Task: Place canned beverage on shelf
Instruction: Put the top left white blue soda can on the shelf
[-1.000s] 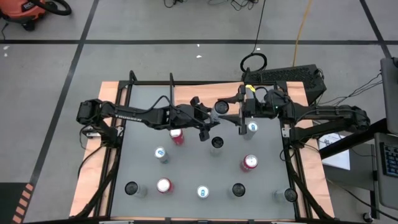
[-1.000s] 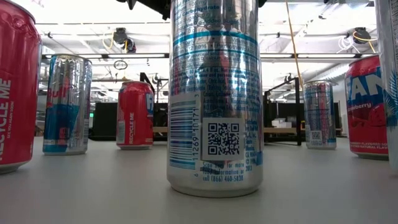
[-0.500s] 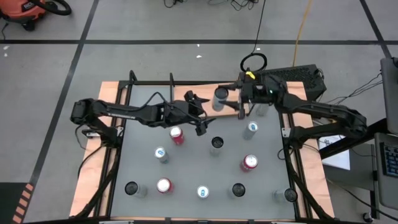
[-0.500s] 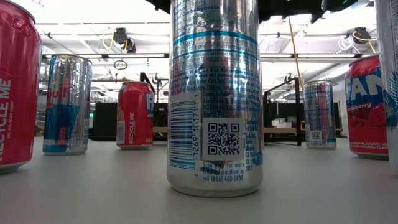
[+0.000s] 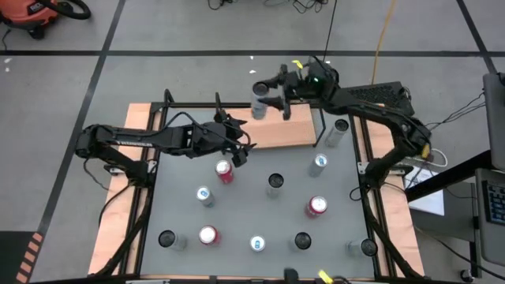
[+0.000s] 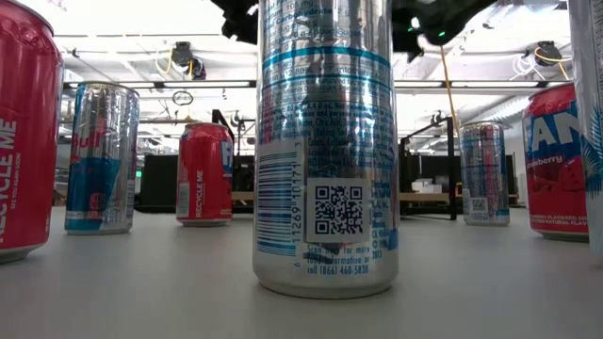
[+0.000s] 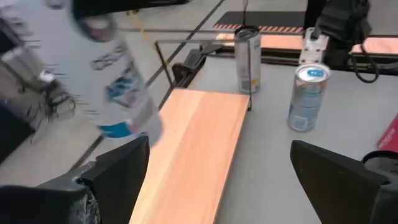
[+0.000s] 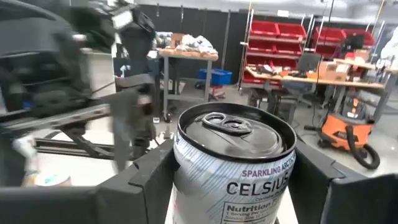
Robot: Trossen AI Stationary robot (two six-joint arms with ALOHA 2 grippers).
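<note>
Silver-white Celsius sparkling beverage can (image 8: 233, 168), pull-tab top unopened, sits clamped between the right gripper (image 5: 272, 92) fingers above the light-wood shelf board (image 5: 272, 130). Left gripper (image 5: 237, 142) hovers nearby, jaws apart.

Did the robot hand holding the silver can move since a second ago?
Yes. In the high view the right gripper, shut on the silver can, has carried it from above the grey tabletop to the shelf's far edge.
</note>
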